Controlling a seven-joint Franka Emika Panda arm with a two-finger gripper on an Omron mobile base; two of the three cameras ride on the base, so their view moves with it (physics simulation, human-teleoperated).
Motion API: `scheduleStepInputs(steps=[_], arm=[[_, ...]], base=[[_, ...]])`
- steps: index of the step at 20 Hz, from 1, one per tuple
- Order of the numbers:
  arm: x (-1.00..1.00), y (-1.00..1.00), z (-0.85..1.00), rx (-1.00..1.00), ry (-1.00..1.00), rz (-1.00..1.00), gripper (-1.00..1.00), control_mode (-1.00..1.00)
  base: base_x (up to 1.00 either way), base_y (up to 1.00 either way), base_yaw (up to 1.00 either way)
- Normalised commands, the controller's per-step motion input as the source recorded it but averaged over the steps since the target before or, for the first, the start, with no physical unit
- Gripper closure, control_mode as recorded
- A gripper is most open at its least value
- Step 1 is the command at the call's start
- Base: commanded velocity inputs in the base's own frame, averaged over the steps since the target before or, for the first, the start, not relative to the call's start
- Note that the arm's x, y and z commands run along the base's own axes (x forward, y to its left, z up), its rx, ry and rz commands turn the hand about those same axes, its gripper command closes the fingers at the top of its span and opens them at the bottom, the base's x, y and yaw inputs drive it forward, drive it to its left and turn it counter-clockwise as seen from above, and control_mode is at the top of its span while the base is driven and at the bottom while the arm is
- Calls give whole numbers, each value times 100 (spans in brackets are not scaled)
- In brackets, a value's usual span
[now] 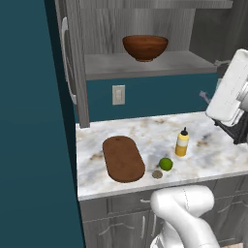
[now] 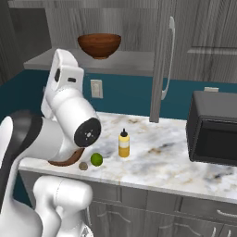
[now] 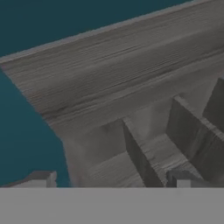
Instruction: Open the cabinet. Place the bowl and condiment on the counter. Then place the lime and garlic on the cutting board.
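The cabinet (image 1: 77,63) stands open, and the bowl (image 1: 145,47) sits on its shelf, not yet brought down. The condiment (image 1: 182,143) already stands on the counter (image 1: 213,160), with the lime (image 1: 165,163) and garlic (image 1: 157,174) just beside the cutting board (image 1: 123,158) (not on it). The gripper (image 3: 111,183) is wide open and empty, probably ready for the bowl.

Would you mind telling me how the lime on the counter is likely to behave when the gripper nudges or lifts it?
The lime looks round and smooth, so it will probably roll if nudged. Its curved skin may slip between flat fingers. It seems small, likely light.
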Motion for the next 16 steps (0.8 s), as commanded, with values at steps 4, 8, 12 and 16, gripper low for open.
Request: scheduleStepInputs(steps=[4, 8, 12, 16], arm=[[0, 16, 32, -31, -16, -2, -100, -100], [6, 17, 7, -31, -14, -8, -100, -100], [17, 14, -9, -24, -7, -13, -100, -100], [35, 6, -9, -15, 0, -5, -100, -100]], base=[[0, 0, 0], [0, 0, 0], [0, 0, 0], [0, 0, 0]])
